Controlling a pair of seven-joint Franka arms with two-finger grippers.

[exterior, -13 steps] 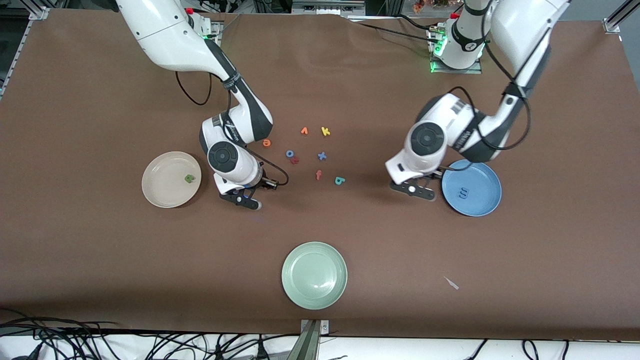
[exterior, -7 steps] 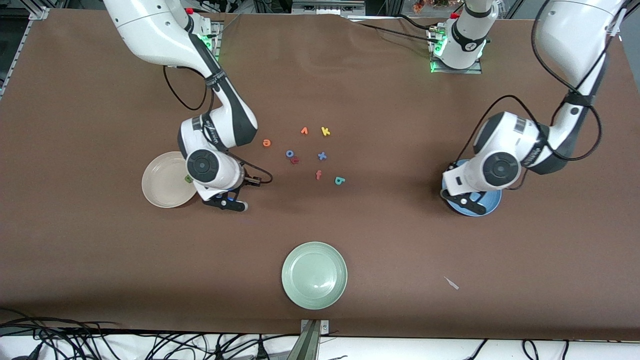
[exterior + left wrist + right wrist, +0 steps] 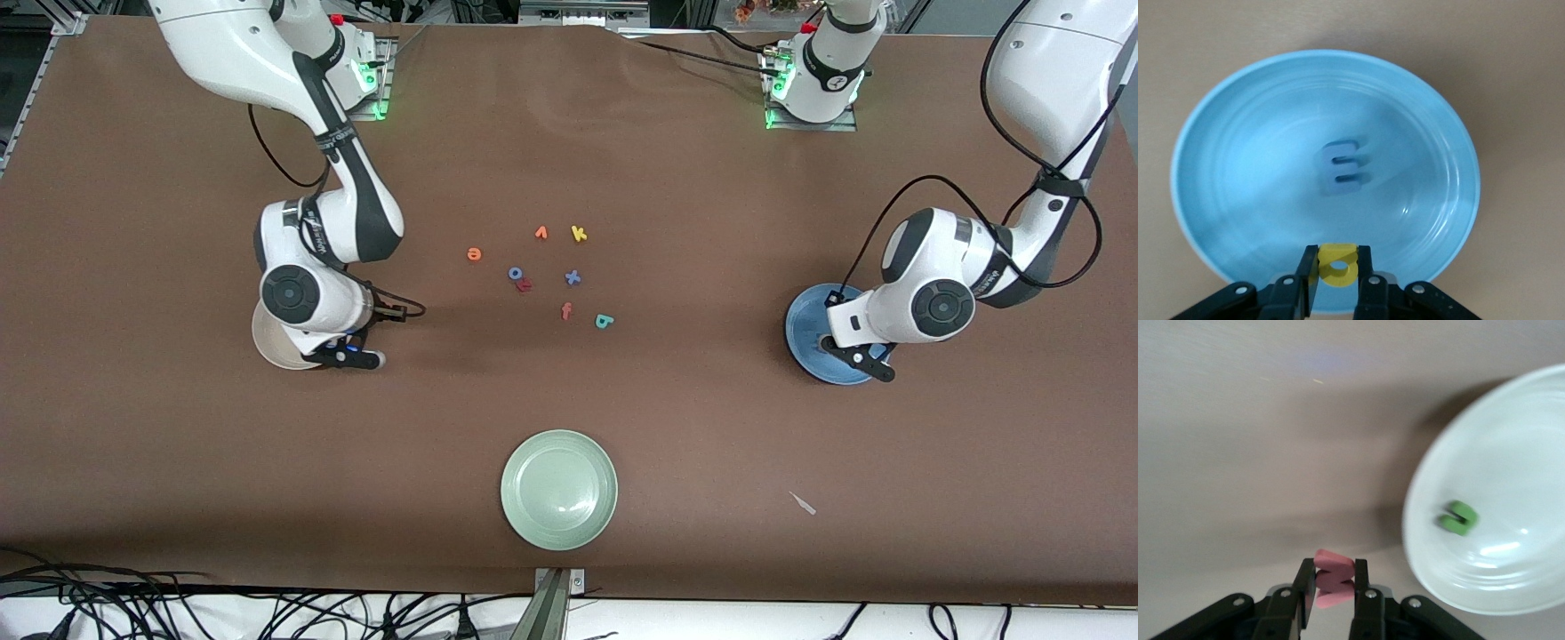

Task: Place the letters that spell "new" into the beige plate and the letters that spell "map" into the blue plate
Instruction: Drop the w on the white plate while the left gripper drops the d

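My left gripper [image 3: 1338, 257] is shut on the yellow p [image 3: 1338, 265] and hangs over the rim of the blue plate [image 3: 1218, 133], where the blue m [image 3: 1345, 168] lies. In the front view that gripper [image 3: 867, 363] covers part of the blue plate [image 3: 805, 333]. My right gripper [image 3: 1333, 577] is shut on the pinkish-red w [image 3: 1333, 585], over the table just beside the beige plate [image 3: 1511, 453], which holds the green n [image 3: 1457, 518]. The orange e [image 3: 474, 254] and teal a [image 3: 604, 321] lie on the table's middle.
Loose in the middle with them are an orange v [image 3: 541, 233], yellow k [image 3: 579, 234], blue o [image 3: 515, 273], a red letter [image 3: 524, 285], blue x [image 3: 573, 277] and pinkish f [image 3: 566, 311]. A pale green plate [image 3: 558, 489] sits nearer the front camera.
Both arms swung away from the middle letters. The right gripper carried the w to the beige plate's edge. The left gripper carried the p over the blue plate.
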